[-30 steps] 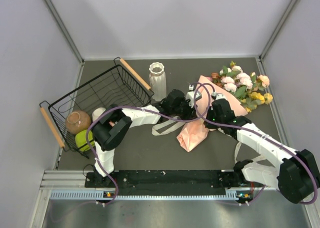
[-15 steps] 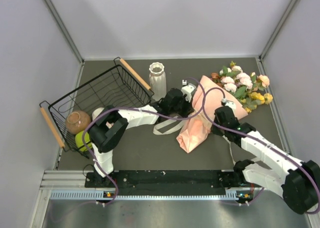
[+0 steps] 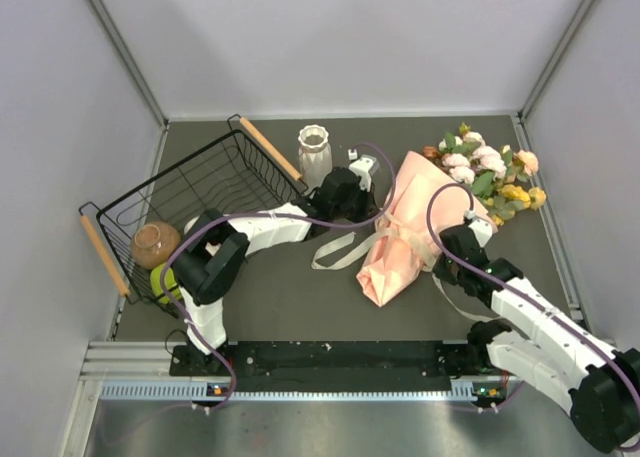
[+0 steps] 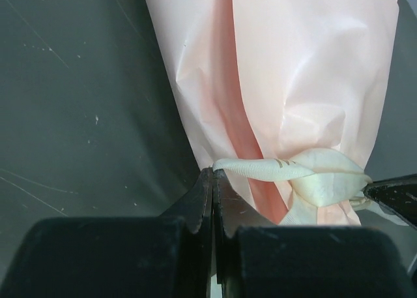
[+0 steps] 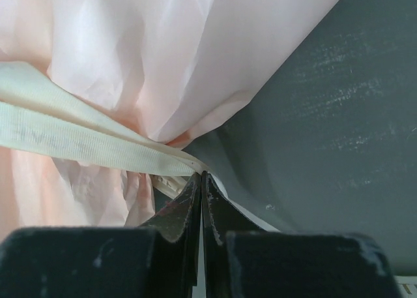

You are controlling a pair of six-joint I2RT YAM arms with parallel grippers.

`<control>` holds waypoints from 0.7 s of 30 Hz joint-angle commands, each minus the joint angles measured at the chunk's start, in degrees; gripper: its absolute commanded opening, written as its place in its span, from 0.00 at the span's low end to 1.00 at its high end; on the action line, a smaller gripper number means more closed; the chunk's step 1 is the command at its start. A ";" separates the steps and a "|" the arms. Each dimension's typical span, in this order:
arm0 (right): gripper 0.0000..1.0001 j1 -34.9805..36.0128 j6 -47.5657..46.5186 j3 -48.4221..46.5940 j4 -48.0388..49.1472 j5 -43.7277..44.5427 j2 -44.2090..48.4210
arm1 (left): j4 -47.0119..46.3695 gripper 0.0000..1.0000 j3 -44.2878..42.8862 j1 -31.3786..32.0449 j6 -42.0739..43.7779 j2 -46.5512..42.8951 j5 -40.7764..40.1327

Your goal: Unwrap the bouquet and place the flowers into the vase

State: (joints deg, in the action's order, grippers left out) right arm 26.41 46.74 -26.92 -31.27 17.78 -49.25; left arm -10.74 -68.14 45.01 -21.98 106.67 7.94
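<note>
Overhead view first: the bouquet (image 3: 415, 222) lies flat on the dark table, and its paper cone (image 3: 400, 247) is the marker for everything else. The flowers (image 3: 485, 169) spill out of the cone's wide far-right mouth, so none has been freed yet. The vase (image 3: 314, 157) stands upright, apart from the cone on its far-left side, with the wire basket (image 3: 200, 192) beyond it. The left gripper (image 3: 364, 169) sits off the cone's left flank and the right gripper (image 3: 474, 229) off its right flank. The arms seem placed on opposite sides so that each can pull one end of the cream ribbon (image 3: 336, 249), whose loose loops trail from the cone's left side.

Left wrist view: the left gripper (image 4: 213, 180) has its fingers pressed together on a strand of the ribbon (image 4: 287, 171), right beside the cone (image 4: 293, 70) at its narrow waist. The strand runs taut from the fingertips into the knot, which looks like a pull meant to slip the bow.

Right wrist view: the right gripper (image 5: 200, 180) is likewise pinched shut, with the ribbon (image 5: 78, 141) running into its tips at the cone's (image 5: 195, 44) lower edge. Holding this end probably braces the knot against the opposite pull. I judge the untying step is in hand, with unwrapping not yet done.
</note>
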 commanded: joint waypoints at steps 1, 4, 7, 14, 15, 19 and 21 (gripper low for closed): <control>0.00 -0.49 1.42 0.11 -3.88 2.16 3.89 | 1.51 0.00 -5.59 -1.59 -1.40 2.04 2.42; 0.00 -0.66 0.90 -0.59 -3.28 2.44 6.53 | 3.01 0.15 -6.57 -2.21 -0.09 3.45 6.46; 0.00 -0.75 -1.56 -2.26 -0.30 0.86 6.37 | 3.44 0.54 -5.69 -2.12 1.41 2.32 9.63; 0.00 -0.84 -5.34 -7.00 3.57 -2.40 3.29 | 6.26 0.61 -0.42 -1.86 2.21 -10.33 9.63; 0.00 -0.84 -5.52 -7.36 3.75 -2.66 3.11 | 5.91 0.55 0.37 -1.60 1.51 -11.65 10.42; 0.00 -0.75 -6.31 -9.64 3.76 -3.02 2.50 | 0.30 0.36 5.20 1.47 -4.63 -13.95 16.13; 0.00 -0.84 -7.01 -11.05 3.58 -2.40 3.02 | -2.61 0.32 6.35 4.97 -5.62 -12.12 16.14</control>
State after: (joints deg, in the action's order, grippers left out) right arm 26.00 41.89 -33.28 -30.06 15.14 -46.85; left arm -6.15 -64.53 44.73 -23.66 93.93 19.92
